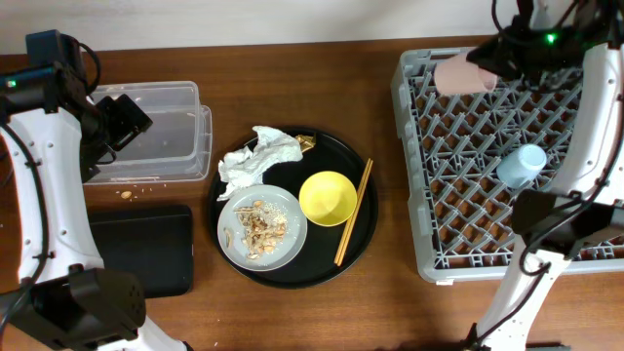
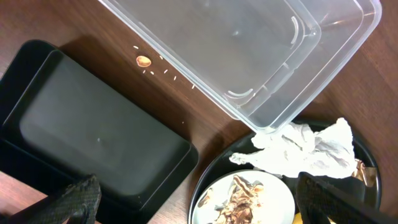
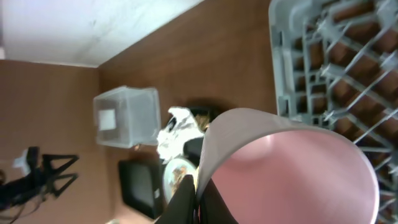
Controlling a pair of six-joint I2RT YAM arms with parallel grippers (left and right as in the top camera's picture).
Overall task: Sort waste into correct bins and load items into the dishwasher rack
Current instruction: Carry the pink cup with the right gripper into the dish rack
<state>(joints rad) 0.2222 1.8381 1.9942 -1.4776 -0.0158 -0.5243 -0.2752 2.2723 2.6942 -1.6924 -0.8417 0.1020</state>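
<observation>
Right arm: extended over far left corner of dishwasher rack (image 1: 411, 175), wrist turned sideways. Right fingers (image 3: 194, 200) pinched on rim of pink cup (image 1: 460, 75). Cup on its side above rack edge (contact with pegs unclear). Light-blue cup (image 1: 523, 164) lies in rack.

Left arm: bent over clear tub (image 1: 156, 132). Left fingers (image 2: 78, 196) spread wide, holding nothing.

Tissue (image 1: 258, 156), yellow bowl (image 1: 327, 198), chopsticks (image 1: 353, 213) and plate (image 1: 283, 210) with food scraps (image 1: 255, 229) sit on round black tray (image 1: 363, 244). Shallow black tray (image 1: 146, 249) on tabletop (image 1: 292, 312), near tub.
</observation>
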